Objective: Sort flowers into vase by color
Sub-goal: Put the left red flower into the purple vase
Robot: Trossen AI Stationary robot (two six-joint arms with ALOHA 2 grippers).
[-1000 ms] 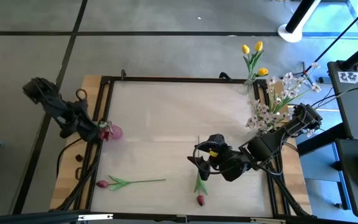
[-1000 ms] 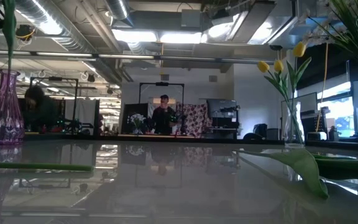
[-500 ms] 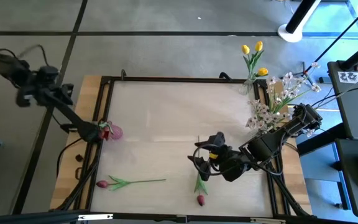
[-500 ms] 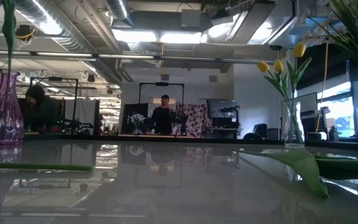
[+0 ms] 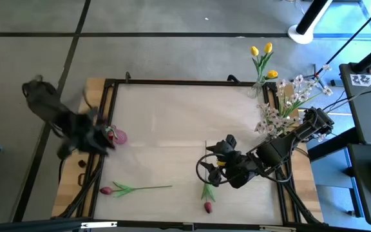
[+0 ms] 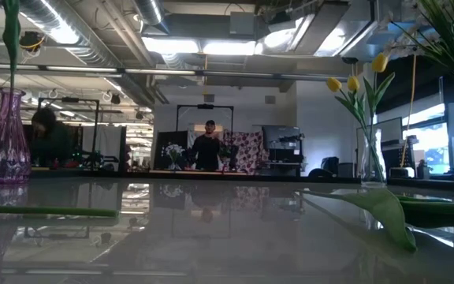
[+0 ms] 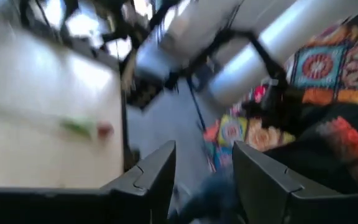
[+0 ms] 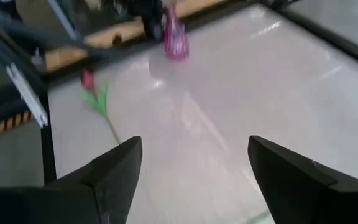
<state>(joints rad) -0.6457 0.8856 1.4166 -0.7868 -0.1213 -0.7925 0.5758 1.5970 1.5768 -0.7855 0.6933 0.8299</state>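
Observation:
A pink vase (image 5: 118,136) stands at the table's left edge with a green stem (image 6: 10,31) in it. My left gripper (image 5: 100,139) is just left of the vase, and its wrist view shows it open (image 7: 204,180) with nothing between the fingers. One dark red tulip (image 5: 134,189) lies flat near the left front. Another (image 5: 207,205) lies at the near edge, head toward me. My right gripper (image 5: 211,171) hovers open over that one's stem. Yellow tulips (image 5: 263,59) and white blossoms (image 5: 282,106) stand in clear vases at the far right.
A black frame (image 5: 172,82) rims the pale tabletop, with wooden margins outside it. Cables run along the left (image 5: 82,174) and right near corners. The middle and far part of the board (image 5: 172,116) is bare. People show in the room beyond (image 6: 208,150).
My left arm's upper links swung out toward the far left and came back, blurred with speed. Its gripper end stayed beside the pink vase. My right gripper stayed nearly in place above the tulip's stem. The flowers did not move.

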